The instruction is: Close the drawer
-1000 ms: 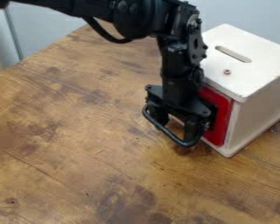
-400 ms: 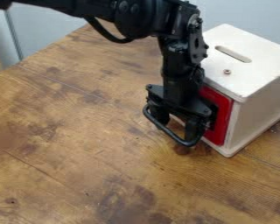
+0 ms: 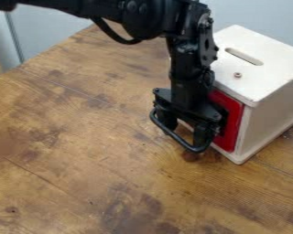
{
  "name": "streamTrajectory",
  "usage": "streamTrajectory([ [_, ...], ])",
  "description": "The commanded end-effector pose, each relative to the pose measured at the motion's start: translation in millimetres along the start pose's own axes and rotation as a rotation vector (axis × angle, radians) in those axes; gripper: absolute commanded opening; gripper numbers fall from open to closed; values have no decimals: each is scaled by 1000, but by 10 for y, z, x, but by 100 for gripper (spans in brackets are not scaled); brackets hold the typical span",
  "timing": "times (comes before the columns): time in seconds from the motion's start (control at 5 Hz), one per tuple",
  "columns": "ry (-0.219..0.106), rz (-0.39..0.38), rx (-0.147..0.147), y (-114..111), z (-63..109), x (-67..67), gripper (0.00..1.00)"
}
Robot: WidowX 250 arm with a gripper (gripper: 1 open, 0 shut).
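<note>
In the camera view, 1 red drawer (image 3: 231, 122) is sitting almost fully inside 1 cream wooden box (image 3: 262, 87) with 1 slot (image 3: 248, 57) on top. 1 black robot arm (image 3: 149, 18) is reaching down from the upper left, and its gripper (image 3: 186, 122) is standing directly in front of the drawer, covering the black front plate. 1 black wire loop handle (image 3: 174, 134) is sticking out from the drawer toward the lower left, its loop lying low over the wooden table (image 3: 76, 137). The gripper's fingers are reaching down around the handle; whether they are pinching it cannot be told. The drawer's face is pointing left-forward from the box.
</note>
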State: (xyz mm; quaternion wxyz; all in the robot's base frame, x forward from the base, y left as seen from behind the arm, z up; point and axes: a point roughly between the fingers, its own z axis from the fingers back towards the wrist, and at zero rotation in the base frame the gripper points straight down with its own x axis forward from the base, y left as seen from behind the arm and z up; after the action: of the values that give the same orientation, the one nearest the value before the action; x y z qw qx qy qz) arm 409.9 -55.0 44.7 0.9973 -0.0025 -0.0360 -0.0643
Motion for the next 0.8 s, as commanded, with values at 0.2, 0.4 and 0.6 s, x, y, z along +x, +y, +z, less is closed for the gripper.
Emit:
streamTrajectory([
  [0.2, -43, 294, 32, 676, 189, -3, 100],
  [0.4, -68, 299, 32, 695, 310, 18, 100],
  [0.6, -98, 304, 33, 713, 431, 36, 100],
])
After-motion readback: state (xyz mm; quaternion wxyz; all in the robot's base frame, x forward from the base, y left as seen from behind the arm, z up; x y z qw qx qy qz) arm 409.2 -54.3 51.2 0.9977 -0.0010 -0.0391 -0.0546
